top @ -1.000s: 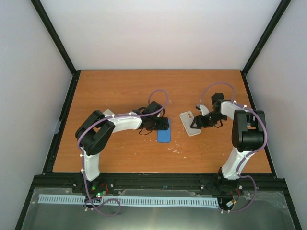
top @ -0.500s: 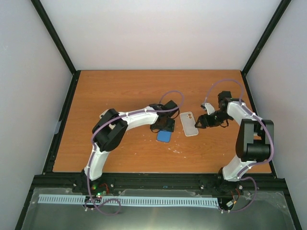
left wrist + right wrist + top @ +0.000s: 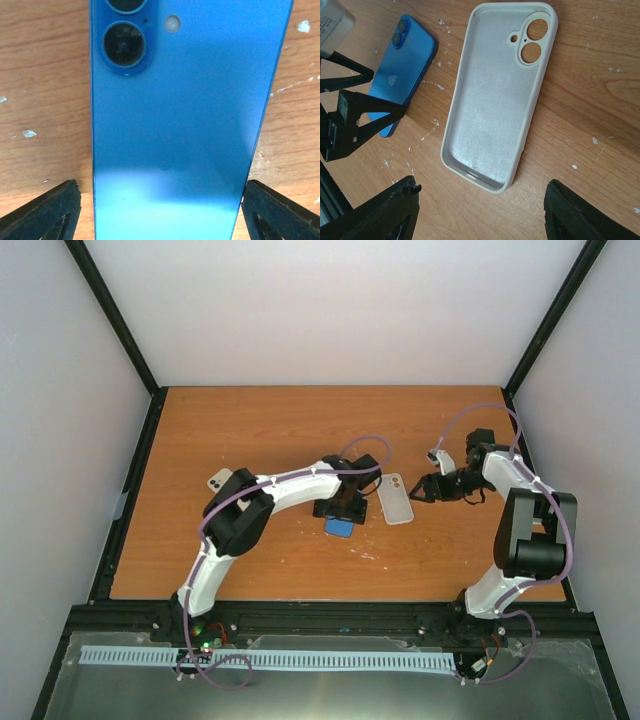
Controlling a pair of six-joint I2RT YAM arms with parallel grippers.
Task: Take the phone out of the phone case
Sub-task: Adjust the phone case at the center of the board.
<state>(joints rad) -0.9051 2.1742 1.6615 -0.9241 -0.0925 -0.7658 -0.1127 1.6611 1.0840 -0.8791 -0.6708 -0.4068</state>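
Observation:
The blue phone (image 3: 339, 528) lies bare on the wooden table, back up, with its camera lenses visible in the left wrist view (image 3: 180, 125). My left gripper (image 3: 345, 508) is open and straddles the phone's lower end, one finger (image 3: 47, 212) on each side. The empty beige phone case (image 3: 395, 499) lies inside-up just right of the phone, also visible in the right wrist view (image 3: 495, 95). My right gripper (image 3: 424, 490) is open and empty, just right of the case and apart from it. The right wrist view also shows the phone (image 3: 402, 70) and the left gripper's fingers (image 3: 360, 122).
A small pale phone-like object (image 3: 220, 480) lies on the table left of the left arm's elbow. The table (image 3: 260, 430) has black rails along its left and right sides and grey walls behind. White flecks dot the wood near the case.
My left gripper has moved slightly toward the phone's near end. My right gripper has drawn back to the right, away from the case. The pale object at left is less covered.

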